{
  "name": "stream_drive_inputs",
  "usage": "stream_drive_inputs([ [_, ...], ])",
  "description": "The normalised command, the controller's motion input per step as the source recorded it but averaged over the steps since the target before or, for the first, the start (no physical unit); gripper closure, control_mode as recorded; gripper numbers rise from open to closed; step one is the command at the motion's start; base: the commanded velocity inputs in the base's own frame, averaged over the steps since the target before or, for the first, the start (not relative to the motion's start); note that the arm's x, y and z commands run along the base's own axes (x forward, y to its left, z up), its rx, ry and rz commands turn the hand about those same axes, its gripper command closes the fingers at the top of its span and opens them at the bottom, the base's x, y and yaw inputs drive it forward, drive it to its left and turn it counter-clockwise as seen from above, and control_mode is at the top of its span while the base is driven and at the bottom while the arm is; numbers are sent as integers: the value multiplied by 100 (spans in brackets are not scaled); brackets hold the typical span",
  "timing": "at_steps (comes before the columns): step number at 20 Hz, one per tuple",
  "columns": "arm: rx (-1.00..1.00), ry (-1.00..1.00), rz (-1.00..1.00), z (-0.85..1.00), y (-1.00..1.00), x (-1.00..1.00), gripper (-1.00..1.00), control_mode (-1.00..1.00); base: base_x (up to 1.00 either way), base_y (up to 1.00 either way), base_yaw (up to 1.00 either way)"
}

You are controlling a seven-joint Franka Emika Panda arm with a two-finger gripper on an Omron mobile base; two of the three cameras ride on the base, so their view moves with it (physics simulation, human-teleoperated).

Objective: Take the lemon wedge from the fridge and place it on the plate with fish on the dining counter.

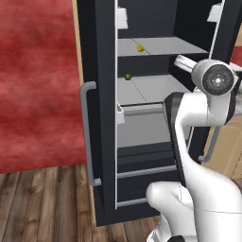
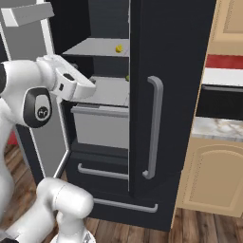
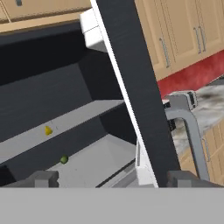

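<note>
Standing open and empty, the pincer (image 3: pixel 105 179) hovers in front of the fridge (image 1: pixel 101 118), its two dark fingertips (image 3: pixel 43 178) wide apart. Both fridge doors are swung open. Inside, the lemon wedge (image 1: pixel 140 47) lies on an upper pale grey shelf (image 1: pixel 160 46), well apart from the pincer. A small green ball (image 1: pixel 127 76) sits on the shelf below it.
</note>
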Motion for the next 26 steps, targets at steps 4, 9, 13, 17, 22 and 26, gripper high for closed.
stream_drive_inputs([
  [4,5,0,0,0,0,16,-100,-100,0,0,0],
  [9,1,2,0,-12,0,63,-100,-100,0,0,0],
  [13,0,11,-4,-2,0,76,-100,-100,0,0,0],
  [17,0,21,-10,0,0,81,-100,-100,0,0,0],
  [22,0,30,-16,0,0,77,-100,-100,0,0,0],
  [26,0,35,-22,-3,0,36,-100,-100,0,0,0],
])
